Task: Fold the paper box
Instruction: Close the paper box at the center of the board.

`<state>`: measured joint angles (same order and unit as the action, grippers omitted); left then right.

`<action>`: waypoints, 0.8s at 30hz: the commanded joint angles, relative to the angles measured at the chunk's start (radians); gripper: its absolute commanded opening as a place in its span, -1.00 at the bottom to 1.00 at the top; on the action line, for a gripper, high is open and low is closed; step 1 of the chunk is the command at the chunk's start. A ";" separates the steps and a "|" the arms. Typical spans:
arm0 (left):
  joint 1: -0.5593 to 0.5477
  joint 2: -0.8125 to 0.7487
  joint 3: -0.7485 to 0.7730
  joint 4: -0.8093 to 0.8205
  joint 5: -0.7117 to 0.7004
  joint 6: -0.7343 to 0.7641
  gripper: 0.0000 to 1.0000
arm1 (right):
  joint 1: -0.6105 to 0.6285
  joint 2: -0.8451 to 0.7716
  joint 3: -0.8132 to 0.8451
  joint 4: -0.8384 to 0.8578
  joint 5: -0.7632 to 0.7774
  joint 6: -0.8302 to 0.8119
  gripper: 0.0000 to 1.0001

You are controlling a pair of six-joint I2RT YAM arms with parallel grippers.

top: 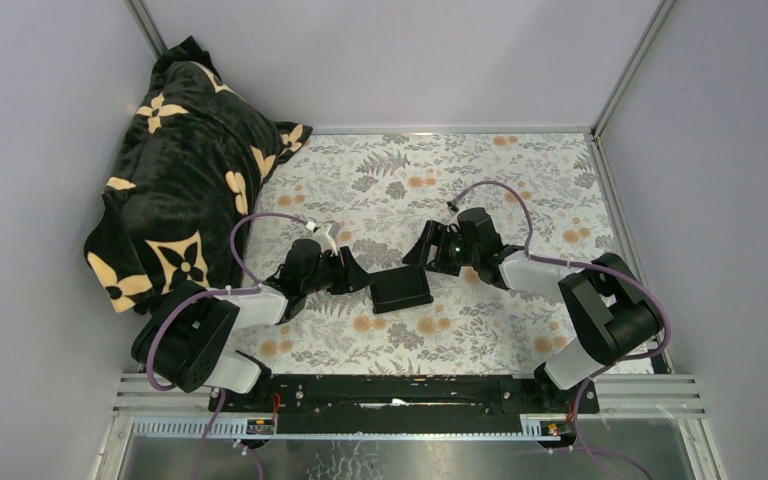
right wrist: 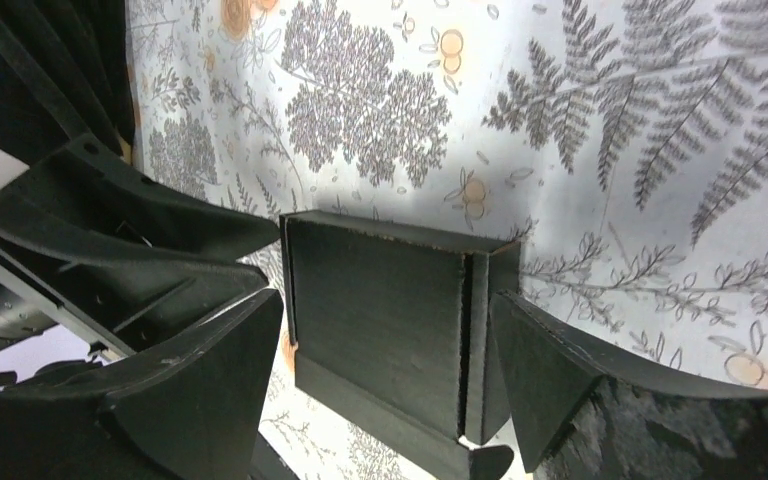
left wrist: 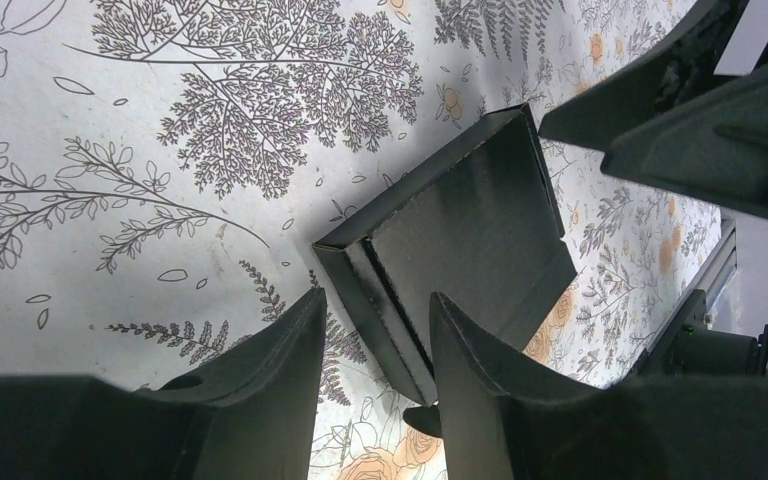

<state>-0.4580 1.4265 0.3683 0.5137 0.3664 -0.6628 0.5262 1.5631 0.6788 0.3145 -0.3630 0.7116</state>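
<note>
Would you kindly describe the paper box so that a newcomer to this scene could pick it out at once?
On the floral table, look near the middle, between the left gripper and right gripper. The paper box lies there: small, rectangular, plain matte black card. The blanket at the far left is black too, but plush with cream flowers.

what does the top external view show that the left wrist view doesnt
Only the top external: the black flowered blanket heaped at the left, and the left arm's base. Only the left wrist: the pale creases on the near wall of the paper box, between the fingers of the left gripper. Both: the box, the floral table cover and the right gripper beside the box.
</note>
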 commanded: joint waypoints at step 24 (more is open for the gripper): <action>-0.009 -0.124 -0.125 0.099 0.038 -0.139 0.17 | -0.031 -0.126 -0.084 -0.044 -0.138 -0.062 0.68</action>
<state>-0.4583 1.3460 0.2726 0.5442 0.3920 -0.7700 0.4973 1.4651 0.6014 0.2298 -0.4652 0.6548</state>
